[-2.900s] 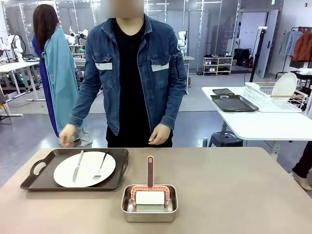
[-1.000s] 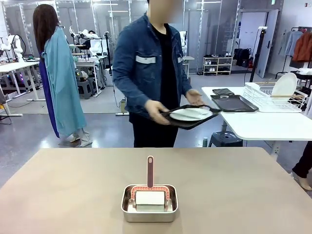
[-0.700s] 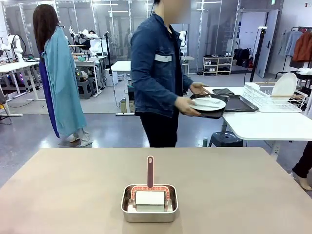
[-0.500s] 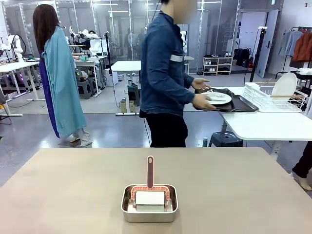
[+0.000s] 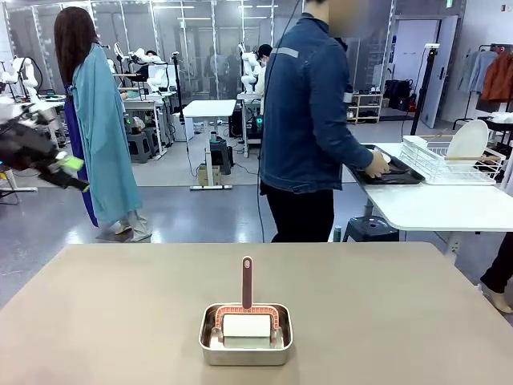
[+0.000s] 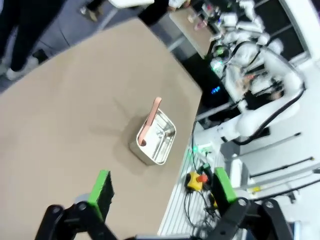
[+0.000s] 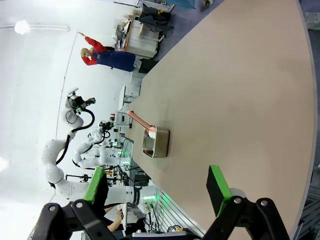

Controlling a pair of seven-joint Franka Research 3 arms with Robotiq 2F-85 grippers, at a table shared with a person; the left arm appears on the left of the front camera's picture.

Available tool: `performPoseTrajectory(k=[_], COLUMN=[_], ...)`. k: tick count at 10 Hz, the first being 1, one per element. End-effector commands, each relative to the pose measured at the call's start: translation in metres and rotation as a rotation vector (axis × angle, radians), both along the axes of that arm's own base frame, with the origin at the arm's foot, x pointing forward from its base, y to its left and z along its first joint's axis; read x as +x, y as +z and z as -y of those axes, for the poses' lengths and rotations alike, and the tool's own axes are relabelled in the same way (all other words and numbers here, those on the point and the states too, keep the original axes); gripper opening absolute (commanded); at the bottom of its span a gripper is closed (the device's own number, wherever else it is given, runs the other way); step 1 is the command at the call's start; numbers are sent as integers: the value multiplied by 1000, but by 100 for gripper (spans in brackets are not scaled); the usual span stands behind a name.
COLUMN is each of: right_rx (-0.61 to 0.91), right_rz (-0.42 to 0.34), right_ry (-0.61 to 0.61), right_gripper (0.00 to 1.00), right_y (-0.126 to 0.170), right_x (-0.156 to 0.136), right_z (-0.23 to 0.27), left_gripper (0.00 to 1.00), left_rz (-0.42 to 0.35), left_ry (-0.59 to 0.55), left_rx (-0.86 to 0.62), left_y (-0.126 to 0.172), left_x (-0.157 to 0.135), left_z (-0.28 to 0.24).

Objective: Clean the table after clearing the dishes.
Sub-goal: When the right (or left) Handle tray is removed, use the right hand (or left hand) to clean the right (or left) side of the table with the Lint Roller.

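Table (image 5: 417, 313): wide tan-brown top in the near foreground; a steel pan (image 5: 245, 333) stands on it at the near middle; the pan holds a white roller (image 5: 246, 325) whose pink handle points toward the far side.

Dark tray (image 5: 394, 174): off the table, on the white-topped table (image 5: 433, 204) at far right; just beside a wire rack (image 5: 437, 160) with a white plate (image 5: 469, 140) upright in it; what lies on the tray cannot be told.

Person (image 5: 309, 120): denim jacket, back turned, standing between the two tables; person's hand (image 5: 374, 166) rests at the tray's left end.

Left gripper (image 6: 162, 189): raised high, left of the table and well apart from the pan; fingers spread wide with nothing between the green pads; blurred at the left edge of the front view.

Right gripper (image 7: 156, 184): held above the table top with the pan well ahead of it; fingers spread wide, nothing gripped.

Second person (image 5: 96, 120): teal coat, far left, on the floor beyond the table.
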State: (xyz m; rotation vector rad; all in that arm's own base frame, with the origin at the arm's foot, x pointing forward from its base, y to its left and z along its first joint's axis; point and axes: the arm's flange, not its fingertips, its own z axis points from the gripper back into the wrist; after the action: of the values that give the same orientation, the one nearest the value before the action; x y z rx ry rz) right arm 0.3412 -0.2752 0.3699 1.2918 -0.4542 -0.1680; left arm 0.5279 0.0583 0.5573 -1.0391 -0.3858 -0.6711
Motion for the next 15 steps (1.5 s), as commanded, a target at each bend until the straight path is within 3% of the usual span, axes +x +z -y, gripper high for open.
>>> performPoseTrajectory(k=[1,5,8,10,12,13,15], right_rx=[-1,-1,-1,-1,-1,-1,-1], right_rz=[22,22,22,22,22,22,22], right_ry=[-2,-2,-2,-2,-2,-2,-2], right_gripper=[100,100,100,100,100,100,100], right_y=[2,2,2,2,2,2,2], right_x=[0,0,0,0,0,0,0], right_z=[0,0,0,0,0,0,0], left_gripper=[100,100,100,100,100,100,100], left_rz=[19,253,455,562,537,526,526], left_ry=[-91,-389,-651,-697,-740,-718,-718], left_rx=[177,621,709,753,651,731,731], left_y=[31,69,70,54,42,45,45], left_x=[24,40,50,40,33,35,35], left_z=[47,210,312,356,362,374,374])
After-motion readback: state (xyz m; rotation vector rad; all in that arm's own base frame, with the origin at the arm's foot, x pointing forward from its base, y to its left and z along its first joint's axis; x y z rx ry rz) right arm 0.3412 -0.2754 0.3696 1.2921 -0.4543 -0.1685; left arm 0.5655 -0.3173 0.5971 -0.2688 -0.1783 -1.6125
